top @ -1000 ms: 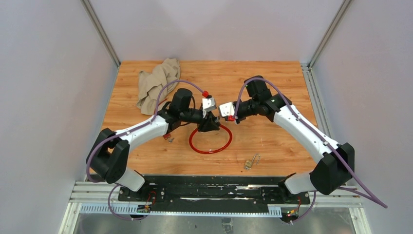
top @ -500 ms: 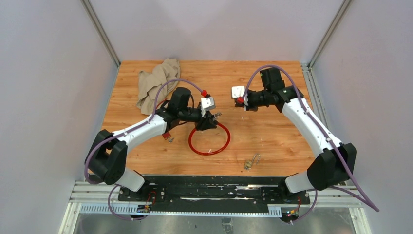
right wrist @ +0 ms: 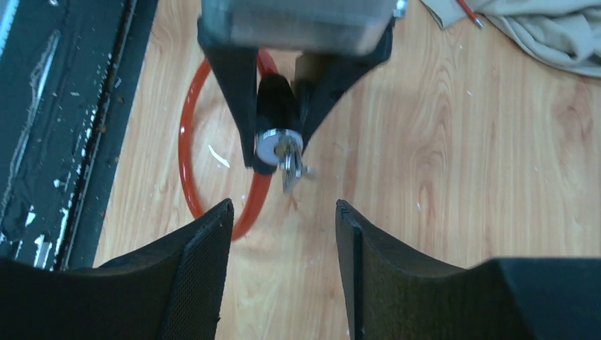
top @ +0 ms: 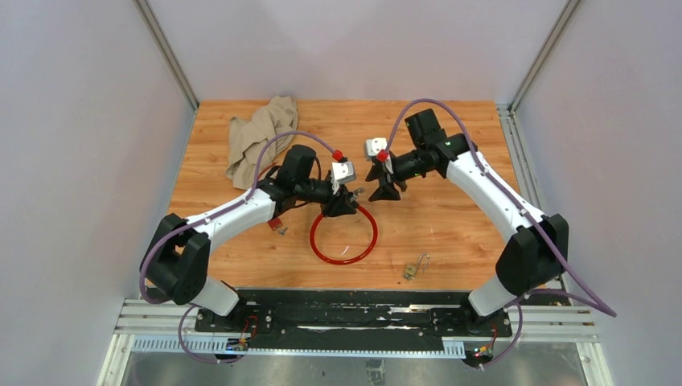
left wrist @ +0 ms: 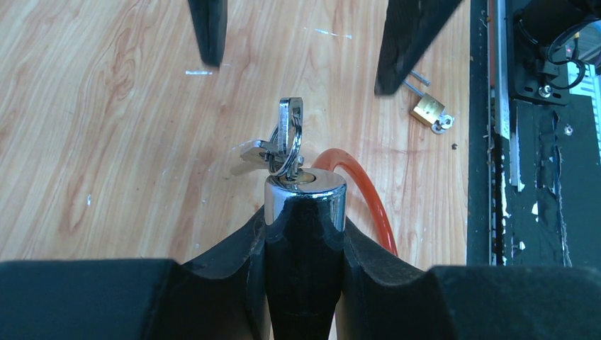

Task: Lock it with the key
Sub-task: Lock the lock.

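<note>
The cable lock's black cylinder with a chrome end [left wrist: 305, 195] is clamped in my left gripper [left wrist: 305, 219], which is shut on it just above the table. The key [left wrist: 289, 134], small and silver on a ring, sticks out of the chrome end. The red cable loop [top: 315, 240] hangs from the cylinder onto the wood. My right gripper [right wrist: 283, 212] stands open, facing the key [right wrist: 292, 166] a short way off, with nothing between its fingers [right wrist: 205, 241]. From above, the right gripper [top: 378, 186] sits just right of the key [top: 356, 190].
A small brass padlock [top: 412, 269] lies near the front edge, right of the red loop. A beige cloth [top: 257, 137] is crumpled at the back left. A small red lock with silver keys [top: 277, 225] lies beside the left arm.
The right gripper was shut at the key, pulled back and away, then came back toward it with its jaws now open. The left arm kept its hold and barely moved.
</note>
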Robot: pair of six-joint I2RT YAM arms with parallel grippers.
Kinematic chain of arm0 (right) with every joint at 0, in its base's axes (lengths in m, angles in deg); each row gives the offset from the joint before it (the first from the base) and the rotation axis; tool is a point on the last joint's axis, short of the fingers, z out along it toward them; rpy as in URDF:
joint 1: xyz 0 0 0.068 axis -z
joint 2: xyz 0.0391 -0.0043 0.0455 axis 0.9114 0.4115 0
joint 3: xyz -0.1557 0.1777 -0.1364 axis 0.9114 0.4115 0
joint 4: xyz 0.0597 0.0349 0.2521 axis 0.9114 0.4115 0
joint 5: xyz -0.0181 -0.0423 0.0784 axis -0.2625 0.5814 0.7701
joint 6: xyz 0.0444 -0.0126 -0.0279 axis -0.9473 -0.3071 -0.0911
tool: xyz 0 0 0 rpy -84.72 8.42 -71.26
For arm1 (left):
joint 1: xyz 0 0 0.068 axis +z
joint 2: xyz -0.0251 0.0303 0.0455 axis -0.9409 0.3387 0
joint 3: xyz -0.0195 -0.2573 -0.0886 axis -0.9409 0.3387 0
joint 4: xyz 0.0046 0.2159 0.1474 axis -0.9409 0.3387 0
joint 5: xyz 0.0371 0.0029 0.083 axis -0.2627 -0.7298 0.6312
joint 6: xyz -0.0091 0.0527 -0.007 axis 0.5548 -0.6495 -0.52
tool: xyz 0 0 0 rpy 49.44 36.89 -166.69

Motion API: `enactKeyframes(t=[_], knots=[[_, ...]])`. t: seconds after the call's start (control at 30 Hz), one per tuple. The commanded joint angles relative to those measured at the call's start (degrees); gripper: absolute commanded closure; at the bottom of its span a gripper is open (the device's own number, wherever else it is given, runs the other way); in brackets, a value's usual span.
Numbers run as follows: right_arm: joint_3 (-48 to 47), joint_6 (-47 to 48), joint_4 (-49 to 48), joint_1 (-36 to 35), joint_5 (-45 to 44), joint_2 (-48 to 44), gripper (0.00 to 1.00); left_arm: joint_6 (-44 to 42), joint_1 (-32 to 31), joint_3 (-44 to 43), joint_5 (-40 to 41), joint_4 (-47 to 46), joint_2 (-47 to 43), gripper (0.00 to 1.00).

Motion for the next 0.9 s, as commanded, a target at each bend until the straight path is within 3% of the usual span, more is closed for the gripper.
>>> enactKeyframes(t=[0.0, 0.37, 0.5, 0.57, 0.6, 0.87], knots=[[-5.3, -2.3, 1.4, -2.2, 4.0, 3.4, 0.48, -0.1, -0.2, 0.4, 0.0, 0.1, -1.6, 1.0], [-9.9, -1.5, 6.2, -4.6, 4.3, 9.4, 0.78, 0.0, -0.3, 0.6, 0.2, -0.3, -1.6, 1.0], [-11.2, -1.1, 7.8, -4.9, 4.5, 10.2, 0.82, -0.2, -0.3, 0.8, 0.5, -0.3, -1.7, 1.0], [-11.8, -0.8, 8.5, -5.2, 4.0, 10.5, 0.97, -0.3, -0.3, 0.9, 0.8, -0.3, -1.6, 1.0], [-12.0, -0.8, 8.7, -5.3, 3.5, 10.5, 0.99, -0.3, -0.3, 0.9, 1.0, -0.4, -1.6, 1.0], [-13.2, 8.9, 12.5, -5.3, -7.8, 8.1, 0.99, -1.0, -0.3, 2.2, 1.3, 0.0, -2.2, 1.0]])
